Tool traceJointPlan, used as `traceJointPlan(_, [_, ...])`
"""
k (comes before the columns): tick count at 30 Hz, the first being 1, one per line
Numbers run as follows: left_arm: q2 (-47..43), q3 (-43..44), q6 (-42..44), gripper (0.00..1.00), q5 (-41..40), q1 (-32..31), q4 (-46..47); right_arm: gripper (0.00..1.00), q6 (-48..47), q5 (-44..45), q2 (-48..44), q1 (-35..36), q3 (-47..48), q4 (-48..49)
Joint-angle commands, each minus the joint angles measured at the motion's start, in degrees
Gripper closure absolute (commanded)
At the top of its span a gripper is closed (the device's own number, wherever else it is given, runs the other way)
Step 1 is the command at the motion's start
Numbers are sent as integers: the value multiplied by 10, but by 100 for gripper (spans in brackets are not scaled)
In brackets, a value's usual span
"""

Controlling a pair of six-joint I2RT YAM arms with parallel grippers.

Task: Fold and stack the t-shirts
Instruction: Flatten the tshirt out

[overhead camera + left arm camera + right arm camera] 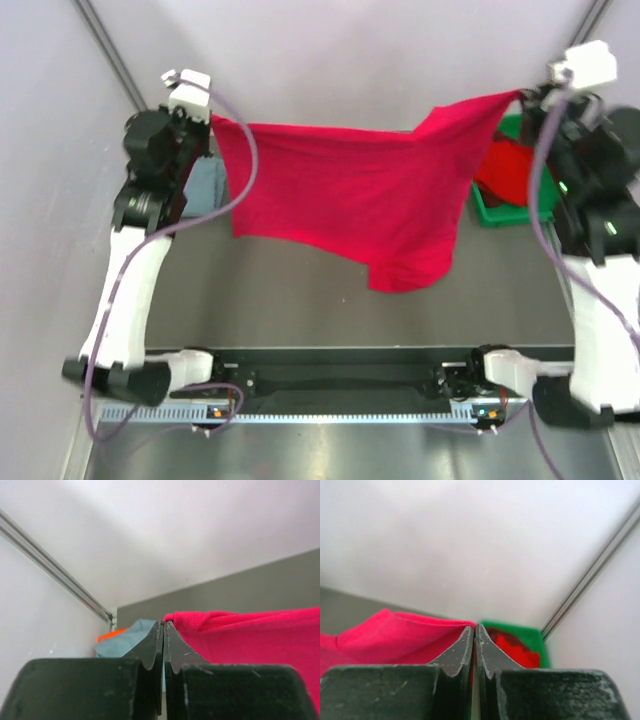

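A bright red t-shirt [350,200] hangs spread in the air above the table, stretched between both grippers. My left gripper [212,118] is shut on its left top corner; in the left wrist view the cloth [250,635] bunches at the closed jaw tips [164,623]. My right gripper [522,96] is shut on the right top corner, where red cloth [395,635] runs into the closed jaws [475,626]. The shirt's lower edge sags at the right [410,275]. A grey-blue t-shirt [127,637] lies on the table at the left [205,182], partly hidden by the left arm.
A green bin [488,214] stands at the right, behind the hanging shirt, with more red t-shirts [517,650] in it. Something orange [107,635] peeks out beside the grey-blue shirt. White walls close in on the left, back and right. The arm bases [350,385] sit along the near edge.
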Motion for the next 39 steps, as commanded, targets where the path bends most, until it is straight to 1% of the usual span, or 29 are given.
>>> traceJointPlan(1, [-86, -27, 4, 100, 12, -7, -11, 100, 11, 2, -81, -3, -5, -27])
traceJointPlan(2, [-100, -28, 3, 100, 17, -7, -21, 100, 11, 1, -116, -4, -6, -34])
traceJointPlan(5, [-156, -33, 5, 100, 35, -8, -68, 100, 10, -2, -163, -10, -5, -80])
traceJointPlan(8, [-215, -45, 8, 100, 39, -8, -103, 100, -5, 0, -241, -13, -10, -128])
traceJointPlan(11, [-265, -37, 2, 100, 37, -8, -134, 100, -10, -1, -279, -25, 10, -167])
traceJointPlan(14, [-303, -24, 12, 100, 23, -8, -148, 100, -21, 14, -297, -38, 68, -188])
traceJointPlan(15, [-310, -21, 15, 100, 19, -8, -148, 100, -25, 16, -298, -42, 84, -191])
traceJointPlan(16, [-322, -19, 21, 100, 16, -8, -147, 100, -30, 46, -298, -43, 99, -193])
traceJointPlan(17, [-325, -16, 21, 100, 12, -8, -144, 100, -37, 56, -292, -43, 116, -192])
traceJointPlan(18, [-327, -5, 21, 100, 2, -8, -135, 100, -52, 69, -287, -44, 150, -191])
traceJointPlan(19, [-323, 4, 15, 100, -1, -7, -131, 100, -59, 86, -279, -44, 169, -186])
traceJointPlan(20, [-319, 28, 13, 100, 0, -7, -130, 100, -73, 94, -261, -43, 209, -177])
traceJointPlan(23, [-285, 69, 12, 100, -2, -7, -123, 100, -97, 96, -218, -36, 273, -157])
traceJointPlan(24, [-268, 73, 18, 100, -6, -7, -115, 100, -99, 98, -208, -30, 279, -148])
traceJointPlan(25, [-261, 74, 22, 100, -9, -7, -108, 100, -103, 101, -202, -27, 276, -141])
traceJointPlan(27, [-243, 54, 31, 100, -14, -7, -87, 100, -109, 104, -195, -20, 229, -112])
traceJointPlan(28, [-238, 42, 40, 100, -21, -7, -65, 100, -110, 111, -201, -20, 200, -79])
traceJointPlan(29, [-232, 14, 46, 100, -23, -7, -56, 100, -110, 115, -201, -20, 143, -64])
traceJointPlan(31, [-216, -17, 64, 100, -32, -7, -26, 100, -113, 118, -197, -20, 97, -37])
traceJointPlan(32, [-210, -47, 71, 100, -35, -7, -18, 100, -119, 119, -186, -21, 59, -15])
traceJointPlan(34, [-184, -73, 97, 100, -37, -7, -7, 100, -126, 116, -157, -20, 23, 26])
traceJointPlan(35, [-174, -100, 104, 100, -42, -7, 8, 100, -131, 112, -146, -20, -3, 36])
traceJointPlan(37, [-142, -132, 128, 100, -46, -7, 29, 100, -139, 95, -119, -21, -31, 69])
traceJointPlan(38, [-131, -160, 135, 100, -46, -6, 51, 100, -141, 90, -90, -21, -51, 78])
traceJointPlan(39, [-103, -174, 145, 100, -45, -5, 63, 100, -144, 81, -74, -28, -60, 86])
